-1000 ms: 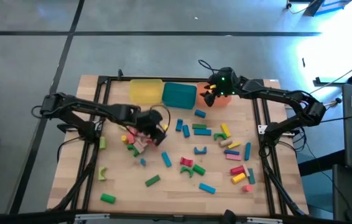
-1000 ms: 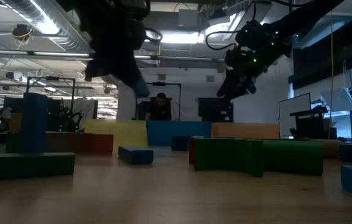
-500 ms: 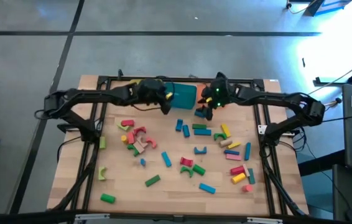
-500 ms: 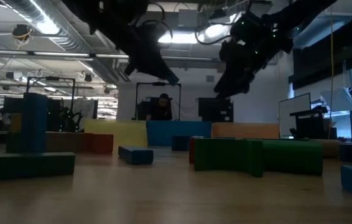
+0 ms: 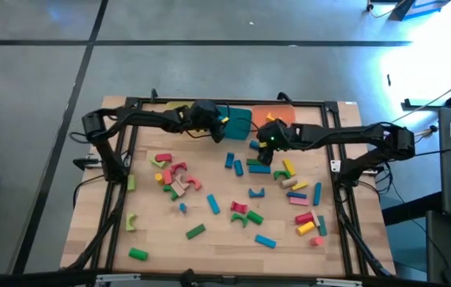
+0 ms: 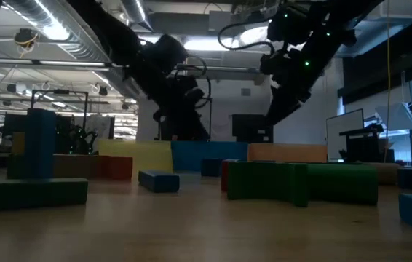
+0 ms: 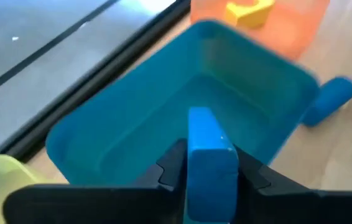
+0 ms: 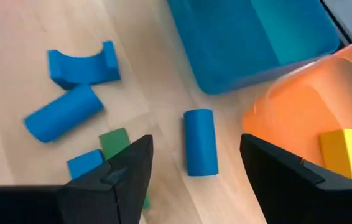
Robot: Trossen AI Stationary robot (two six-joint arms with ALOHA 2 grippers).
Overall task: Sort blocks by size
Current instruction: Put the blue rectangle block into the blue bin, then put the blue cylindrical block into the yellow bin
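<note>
Blue block (image 7: 208, 155) in left hand (image 7: 207, 174) over teal tray (image 7: 132, 124); 3 trays.

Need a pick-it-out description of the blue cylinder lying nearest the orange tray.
Start at the back edge of the table, where the teal tray and the orange tray sit side by side. On the bare wood just in front of the gap between them lies a short blue cylinder, alone on its side. The other blue cylinder and blue arch lie farther from the trays.
</note>
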